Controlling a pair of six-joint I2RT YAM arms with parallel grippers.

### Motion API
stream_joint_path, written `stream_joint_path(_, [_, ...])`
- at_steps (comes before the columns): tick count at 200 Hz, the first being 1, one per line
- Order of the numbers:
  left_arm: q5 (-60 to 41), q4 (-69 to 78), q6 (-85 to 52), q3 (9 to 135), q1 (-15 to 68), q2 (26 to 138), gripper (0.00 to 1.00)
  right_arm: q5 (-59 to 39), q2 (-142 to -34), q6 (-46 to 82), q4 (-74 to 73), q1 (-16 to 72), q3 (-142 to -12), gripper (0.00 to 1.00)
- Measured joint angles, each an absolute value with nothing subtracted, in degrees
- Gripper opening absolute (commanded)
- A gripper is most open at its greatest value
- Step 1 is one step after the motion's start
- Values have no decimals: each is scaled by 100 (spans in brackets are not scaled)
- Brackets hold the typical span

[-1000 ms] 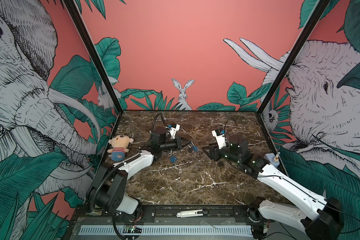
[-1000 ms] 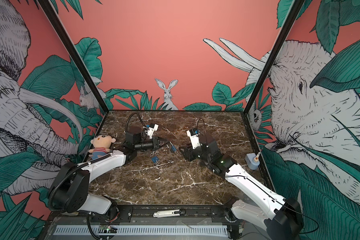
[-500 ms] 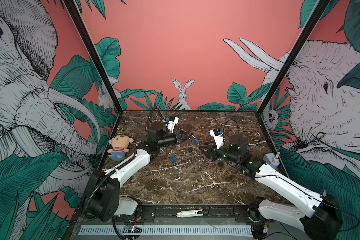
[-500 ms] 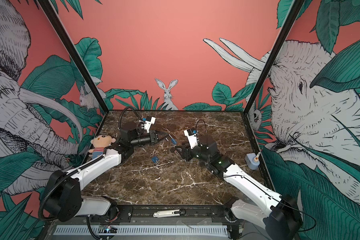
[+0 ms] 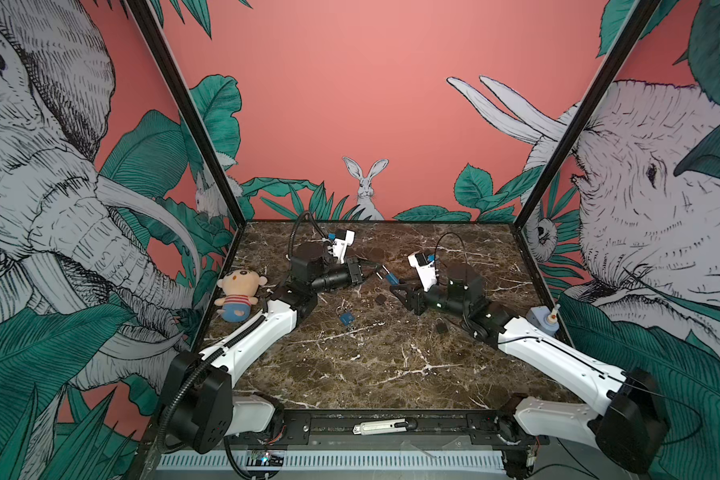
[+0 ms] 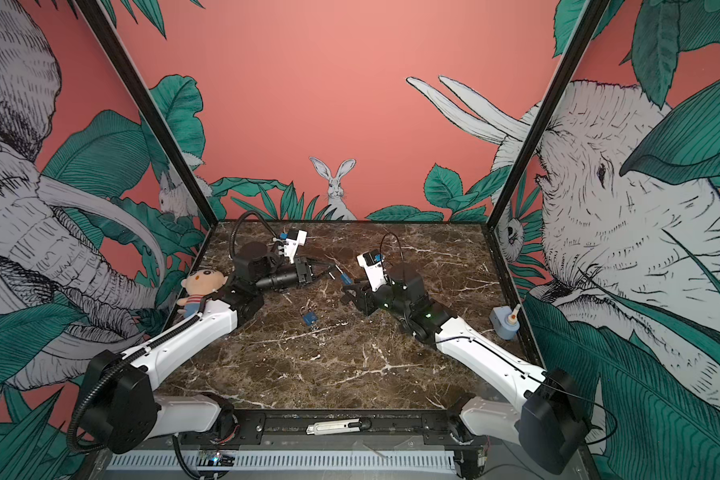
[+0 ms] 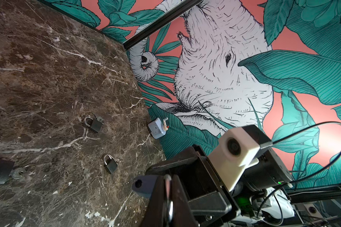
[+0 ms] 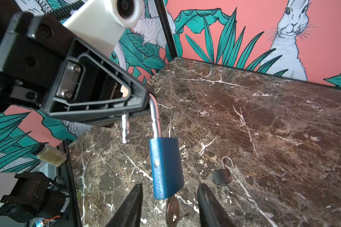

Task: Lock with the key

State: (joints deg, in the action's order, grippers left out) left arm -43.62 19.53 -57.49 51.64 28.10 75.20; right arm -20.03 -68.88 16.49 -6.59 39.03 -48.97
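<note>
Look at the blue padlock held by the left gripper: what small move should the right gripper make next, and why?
Probably close the right gripper on the key: its open jaws flank the key protruding below the blue padlock, which the left gripper holds by its open shackle.

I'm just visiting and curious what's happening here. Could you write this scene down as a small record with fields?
left gripper: shut on the shackle of the blue padlock, holding it above the marble table
blue padlock: shackle open, key sticking out of its bottom
right gripper: open, jaws either side of the key and the lock's bottom, not gripping
lying on the table: two black padlocks, plush doll
</note>
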Motion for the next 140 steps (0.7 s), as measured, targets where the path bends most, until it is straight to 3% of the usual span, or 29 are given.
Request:
stream_joint_path(114, [-4320, 1959, -5867, 5164, 2810, 7476, 0, -1920, -7175, 1586, -751, 3911, -5162, 27])
stream_joint_path(140, [-4268, 1964, -5898, 5164, 2810, 7456, 0, -1959, -7205, 1586, -832, 3929, -5179, 15])
